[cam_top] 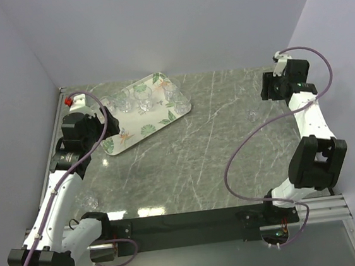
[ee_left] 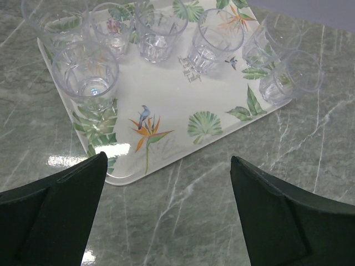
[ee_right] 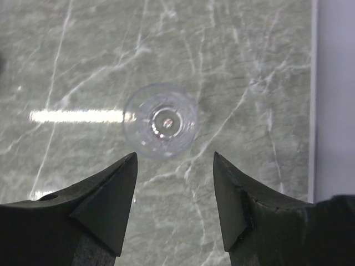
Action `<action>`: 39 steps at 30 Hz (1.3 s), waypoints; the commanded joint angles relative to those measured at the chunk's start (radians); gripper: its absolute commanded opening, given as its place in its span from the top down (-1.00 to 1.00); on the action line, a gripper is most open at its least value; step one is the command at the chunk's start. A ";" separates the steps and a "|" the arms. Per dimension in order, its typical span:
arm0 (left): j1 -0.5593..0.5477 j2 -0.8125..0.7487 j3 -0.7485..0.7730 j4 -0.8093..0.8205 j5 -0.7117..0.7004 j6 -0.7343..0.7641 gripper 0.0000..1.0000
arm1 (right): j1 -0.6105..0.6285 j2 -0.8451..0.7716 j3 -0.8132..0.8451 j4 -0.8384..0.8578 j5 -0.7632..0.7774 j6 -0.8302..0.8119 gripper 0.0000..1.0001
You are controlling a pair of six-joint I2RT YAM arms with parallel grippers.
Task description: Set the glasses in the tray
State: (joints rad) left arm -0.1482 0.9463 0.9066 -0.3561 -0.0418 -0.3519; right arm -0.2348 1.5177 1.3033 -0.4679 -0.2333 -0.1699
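The leaf-printed tray (cam_top: 157, 117) lies at the back left of the table and holds several clear glasses (cam_top: 140, 96). In the left wrist view the glasses (ee_left: 91, 77) stand in a row along the tray's (ee_left: 166, 105) far side. My left gripper (ee_left: 168, 158) hovers open over the tray's near edge with nothing between its fingers; it also shows in the top view (cam_top: 110, 123). One lone glass (ee_right: 161, 121) stands upright on the marble just ahead of my open right gripper (ee_right: 175, 155). From above, that glass (cam_top: 252, 115) sits left of and nearer than the right gripper (cam_top: 269, 90). Another glass (cam_top: 88, 199) stands beside the left arm.
The grey walls close the table in at the back and both sides. A white strip of the table's edge (ee_right: 333, 94) runs to the right of the lone glass. A purple cable (cam_top: 254, 134) loops over the marble by the right arm.
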 commanded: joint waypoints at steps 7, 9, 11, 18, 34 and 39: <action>-0.001 -0.004 -0.002 0.039 0.017 0.025 -0.98 | -0.009 0.174 0.172 -0.061 0.052 0.096 -0.22; -0.001 -0.004 -0.002 0.039 0.019 0.027 -0.97 | -0.008 0.214 0.226 -0.115 0.016 0.093 -0.16; -0.001 -0.004 -0.002 0.039 0.019 0.027 -0.97 | -0.008 0.268 0.261 -0.156 0.002 0.089 -0.14; -0.001 -0.004 -0.003 0.040 0.026 0.028 -0.97 | -0.008 0.335 0.267 -0.153 -0.008 0.084 -0.09; -0.001 -0.011 -0.005 0.043 0.034 0.030 -0.96 | -0.006 0.407 0.263 -0.132 0.058 0.096 0.35; -0.001 -0.040 -0.015 0.063 0.082 0.036 -0.96 | -0.006 0.403 0.252 -0.126 0.049 0.099 0.87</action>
State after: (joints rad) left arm -0.1482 0.9428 0.9024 -0.3504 -0.0013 -0.3336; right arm -0.2363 1.9305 1.5337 -0.6140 -0.1829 -0.0772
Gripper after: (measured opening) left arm 0.983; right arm 0.110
